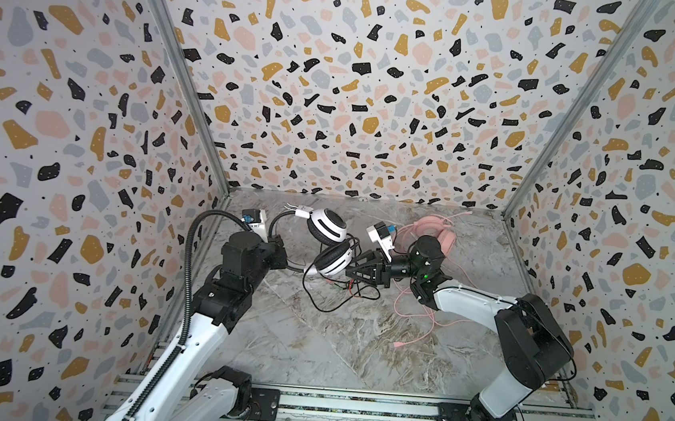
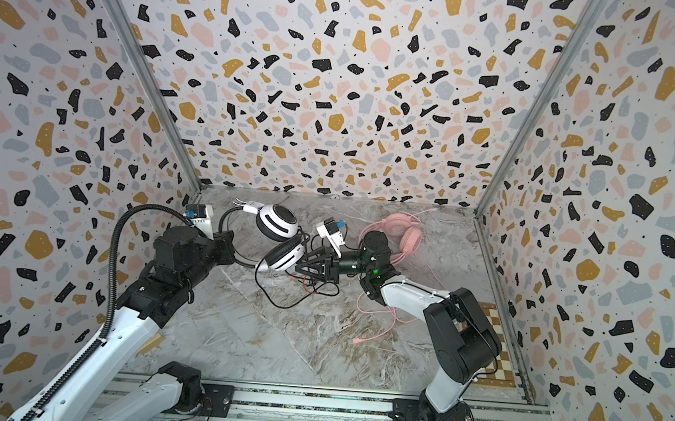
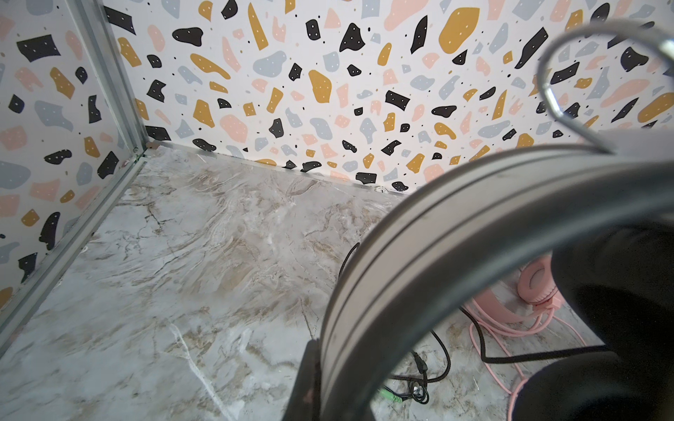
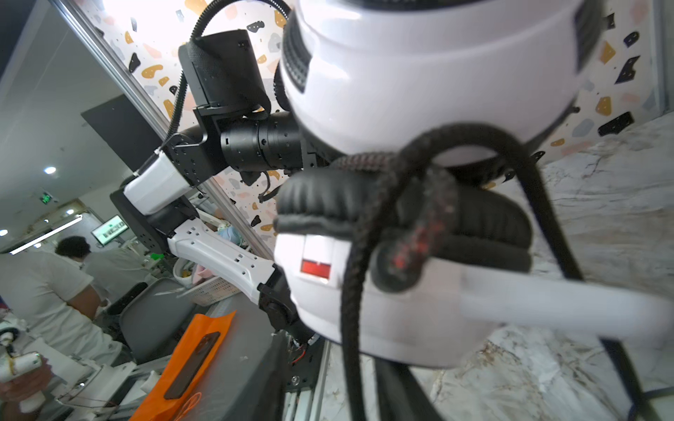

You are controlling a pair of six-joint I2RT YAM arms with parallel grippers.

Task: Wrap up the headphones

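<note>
- Down at the front, the marble desk (image 1: 314, 355) is smooth and hard.
- Next comes the left gripper (image 1: 282, 252), pressed together on the white headset (image 1: 328, 224), on its curved band.
- Beside its soft black ear pad sits the right gripper (image 1: 350, 272), at the rope-like black cable (image 4: 351, 313); it is closing but does not pinch yet.
- I think wrapping has started: next, catch that cable and wind it round.
- Far back lies the pink headset (image 2: 410, 238), not wrapped.
</note>
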